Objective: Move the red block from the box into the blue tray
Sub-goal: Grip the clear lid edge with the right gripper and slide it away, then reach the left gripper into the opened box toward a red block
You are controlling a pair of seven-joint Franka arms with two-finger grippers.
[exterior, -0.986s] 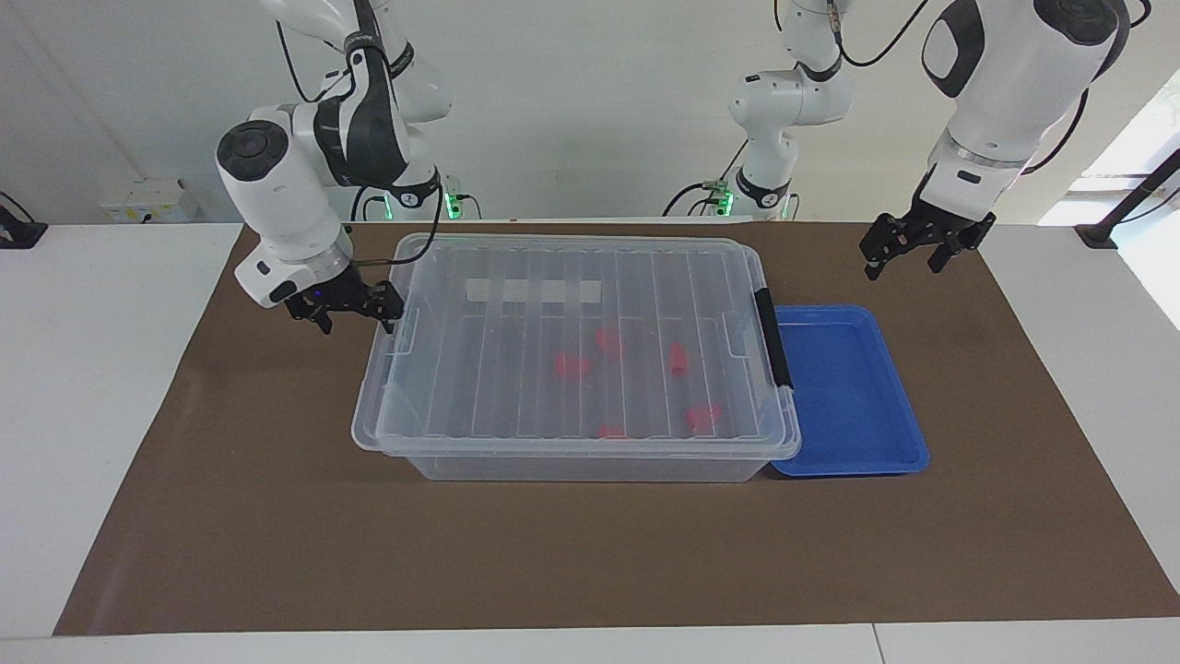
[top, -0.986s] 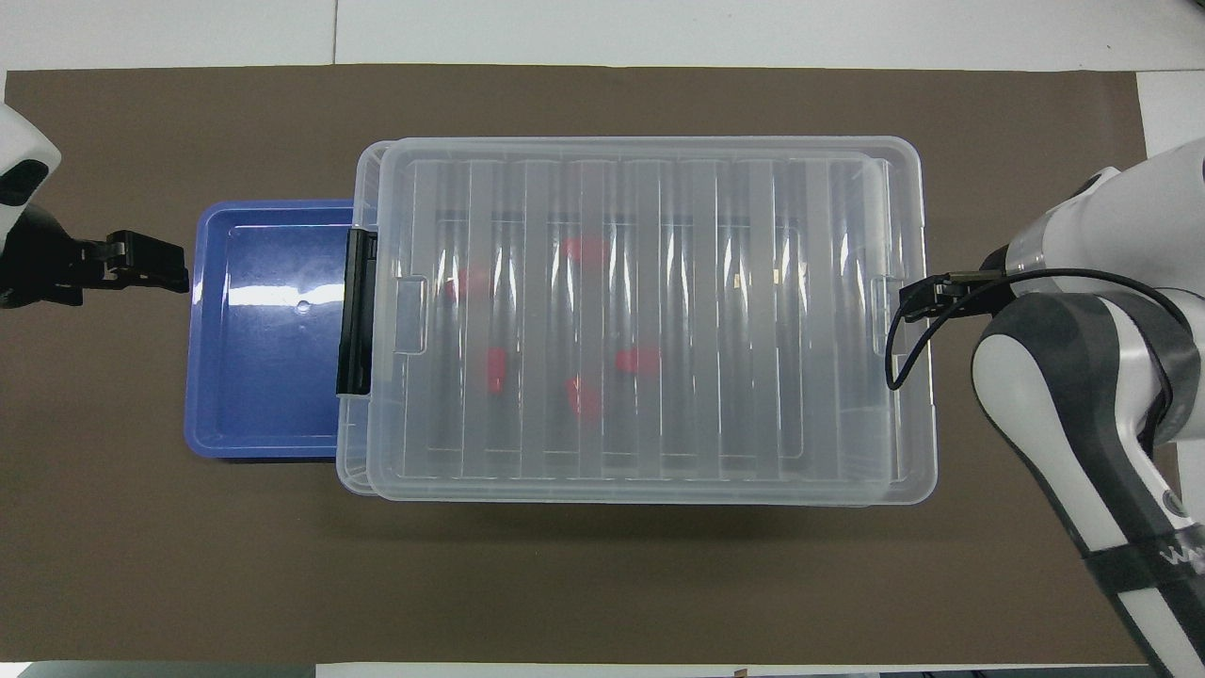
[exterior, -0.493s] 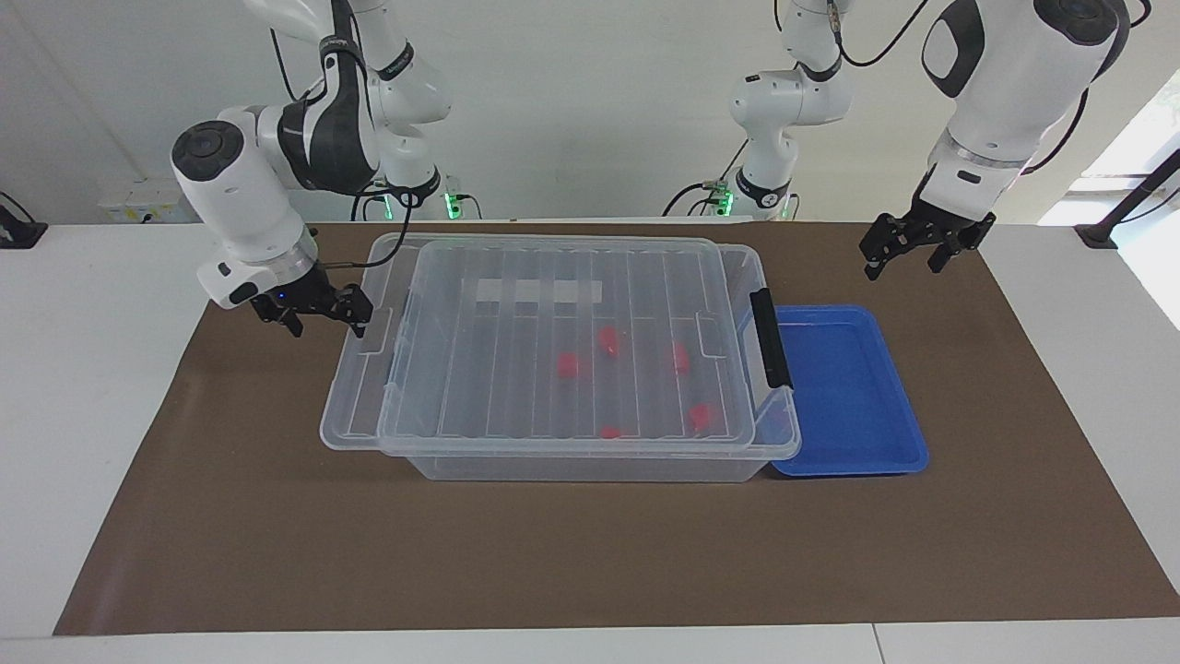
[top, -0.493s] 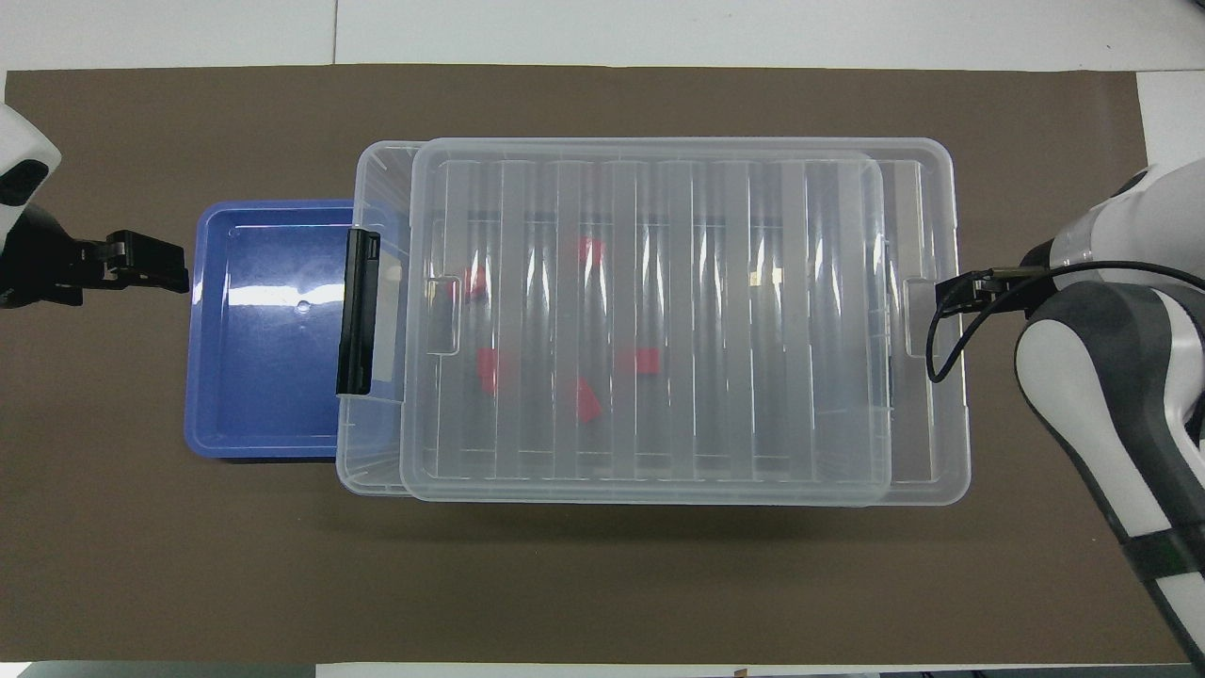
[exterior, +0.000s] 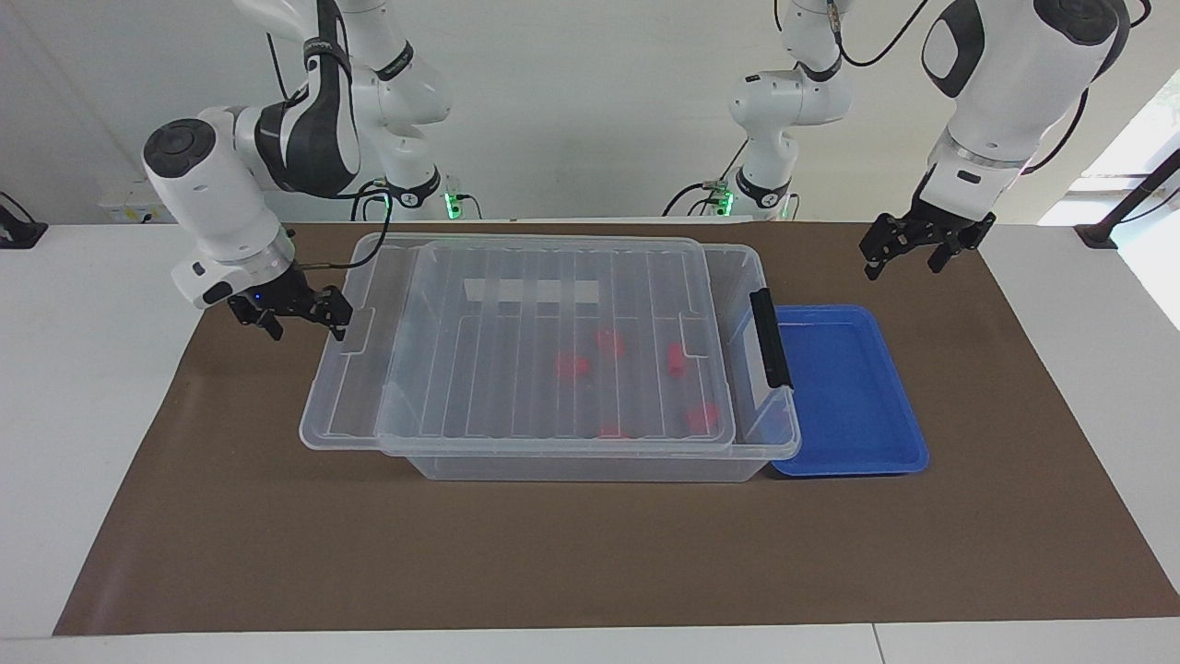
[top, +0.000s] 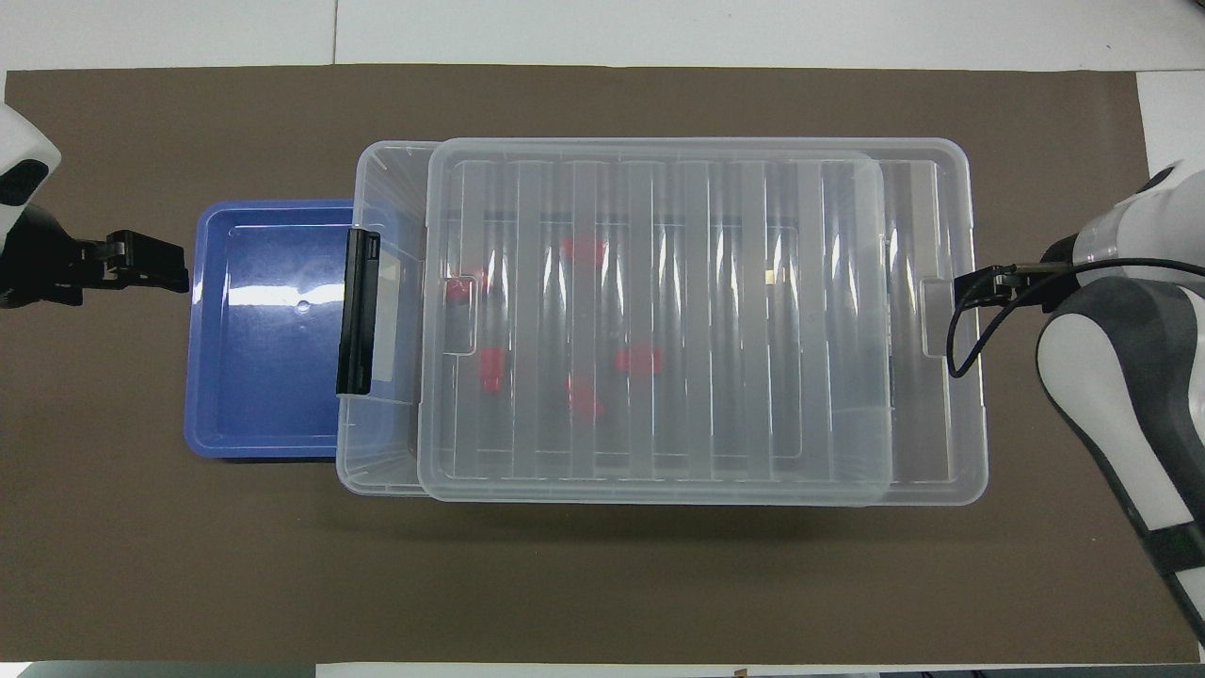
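The clear box [exterior: 737, 263] [top: 377, 169] stands mid-table, its ribbed lid [exterior: 516, 304] [top: 706, 311] shifted toward the right arm's end and overhanging there. A strip of the box by the black clip handle [exterior: 771, 337] [top: 359, 311] lies uncovered. Several small red pieces [exterior: 573, 365] [top: 490, 367] show blurred through the lid; I cannot tell which is the red block. My right gripper [exterior: 309, 318] [top: 970, 287] is open at the lid's end tab. The blue tray [exterior: 848, 387] [top: 264, 377] sits beside the box at the left arm's end. My left gripper [exterior: 903, 266] [top: 179, 275] hangs open above the mat beside the tray.
A brown mat [exterior: 590, 553] [top: 602, 584] covers the table under everything. White reflections mark the lid. White table surface [exterior: 83, 369] shows past both ends of the mat.
My right gripper has moved toward its own end of the table, and the lid has slid with it, uncovering the box's end by the black handle. The left arm has not moved.
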